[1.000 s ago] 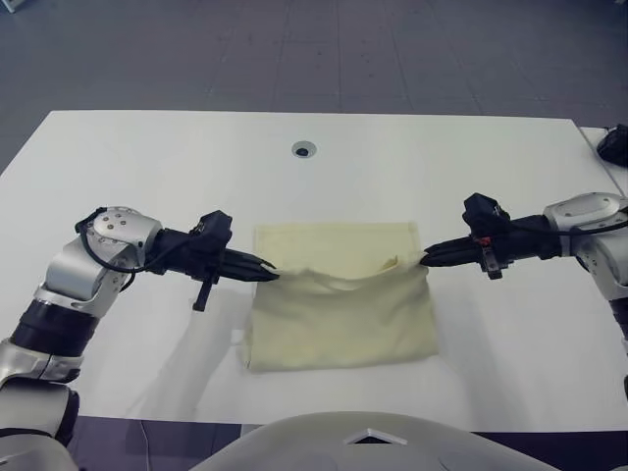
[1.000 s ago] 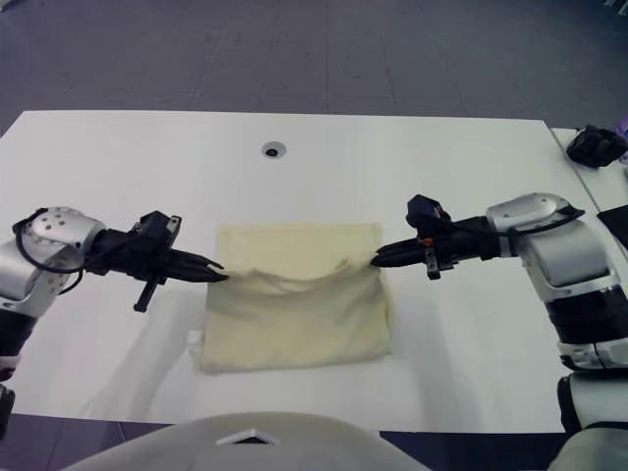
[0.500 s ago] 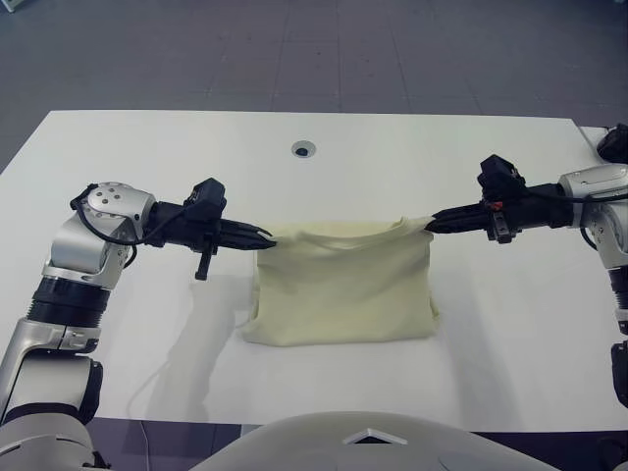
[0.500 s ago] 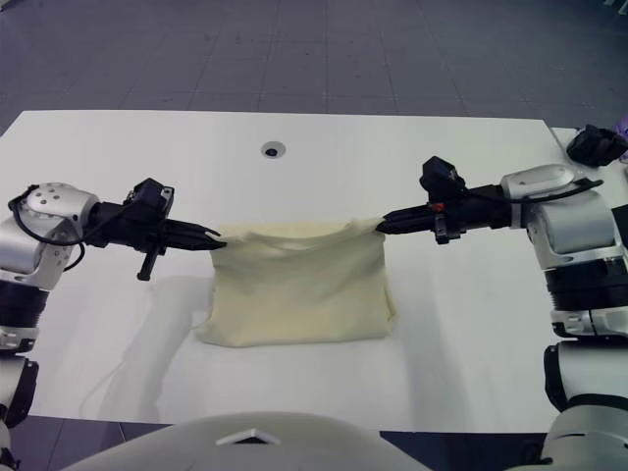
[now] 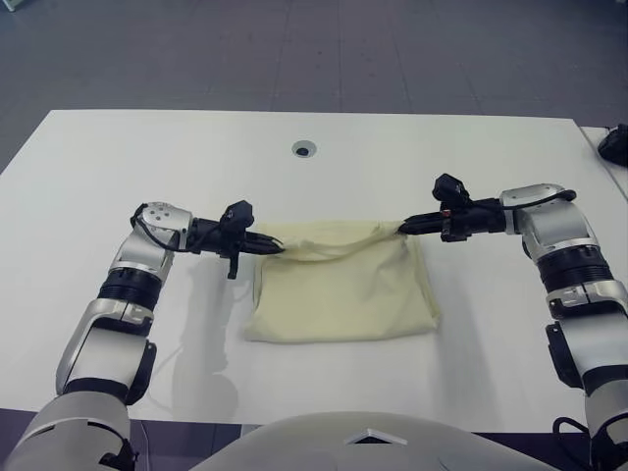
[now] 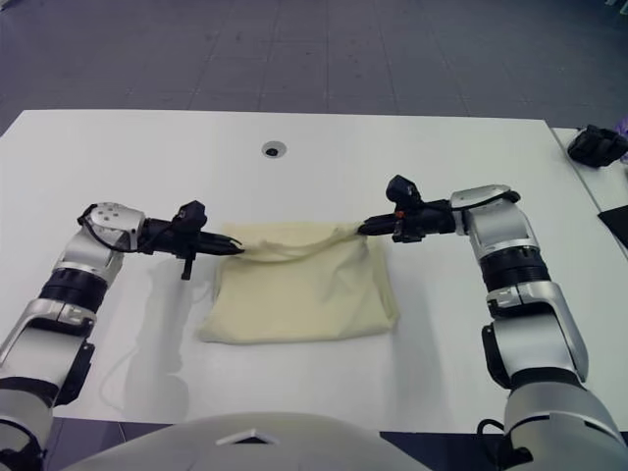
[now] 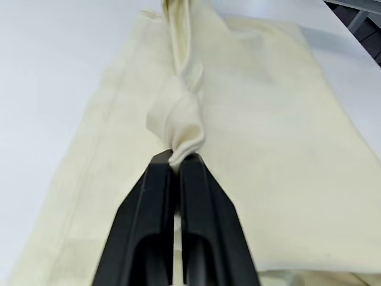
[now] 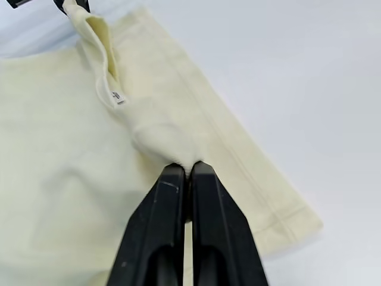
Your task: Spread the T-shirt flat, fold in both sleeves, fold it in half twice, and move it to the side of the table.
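A pale yellow T-shirt [image 5: 339, 289], folded into a rough rectangle, lies in the middle of the white table [image 5: 314, 177]. My left gripper [image 5: 275, 248] is shut on the shirt's far left corner, and my right gripper [image 5: 404, 227] is shut on its far right corner. Both corners are lifted slightly, and the far edge sags between them. In the left wrist view the black fingers [image 7: 156, 202] pinch a bunched knot of cloth [image 7: 178, 128]. The right wrist view has its fingers [image 8: 205, 202] clamped on a fold of fabric [image 8: 161, 140], with a small label nearby.
A small round grommet hole [image 5: 304, 149] sits in the table beyond the shirt. A dark object [image 6: 594, 145] rests on a neighbouring surface at the far right. Bare tabletop stretches on both sides of the shirt and behind it.
Both grippers carried the shirt's upper corners away from me over the lower layer, then came down and closer together at the far edge. The cloth went from pulled taut to sagging.
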{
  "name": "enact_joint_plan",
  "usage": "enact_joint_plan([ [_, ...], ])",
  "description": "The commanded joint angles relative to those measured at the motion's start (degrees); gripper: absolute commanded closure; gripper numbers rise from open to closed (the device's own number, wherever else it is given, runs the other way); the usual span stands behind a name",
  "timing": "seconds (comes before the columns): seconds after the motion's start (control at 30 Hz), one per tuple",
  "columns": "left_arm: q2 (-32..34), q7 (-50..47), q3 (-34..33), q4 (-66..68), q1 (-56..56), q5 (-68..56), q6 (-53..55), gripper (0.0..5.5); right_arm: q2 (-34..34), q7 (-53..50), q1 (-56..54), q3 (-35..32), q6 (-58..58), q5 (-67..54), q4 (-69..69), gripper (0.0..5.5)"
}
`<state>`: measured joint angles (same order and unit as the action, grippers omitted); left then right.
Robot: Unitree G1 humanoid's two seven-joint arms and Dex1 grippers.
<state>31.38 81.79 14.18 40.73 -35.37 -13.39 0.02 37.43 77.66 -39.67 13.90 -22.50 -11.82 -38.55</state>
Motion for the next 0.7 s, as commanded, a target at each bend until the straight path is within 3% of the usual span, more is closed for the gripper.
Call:
enact_joint_plan([
  [0.03,-2.26,-2.85,-1.63,6.46,-3.41,2.47,-2.37,5.49,-1.25,-1.34,-2.61,-1.75,1.29,1.47,-5.55,5.50],
  [0.1,-2.79,-4.59,-2.04,9.44,-4.14,3.71,-3.58,5.49,-2.27,-3.25,-3.52,-2.99,2.00,1.78,-8.45,5.50],
  [0.13,-2.97,-5.24,-2.28,10.68,-4.38,4.24,-4.16,5.50,-2.75,-4.06,-3.91,-3.68,2.08,1.74,-9.54,5.18],
  [0.43,-3.43,-11.36,-7.15,13.62,-4.87,4.72,-5.08,3.89,-5.87,-15.31,-9.73,-14.02,-3.02,-1.88,-16.33,3.84],
  [0.6,-3.15,-14.28,-10.75,1.10,-0.34,2.35,-4.53,3.03,-5.51,-12.42,-1.23,-13.66,-7.87,-4.74,2.28,3.01],
  [0.7,-5.23,-18.03,-11.88,-10.56,4.94,0.30,-2.64,2.57,-6.79,-13.87,6.45,-13.18,-12.61,-7.28,15.40,3.41],
])
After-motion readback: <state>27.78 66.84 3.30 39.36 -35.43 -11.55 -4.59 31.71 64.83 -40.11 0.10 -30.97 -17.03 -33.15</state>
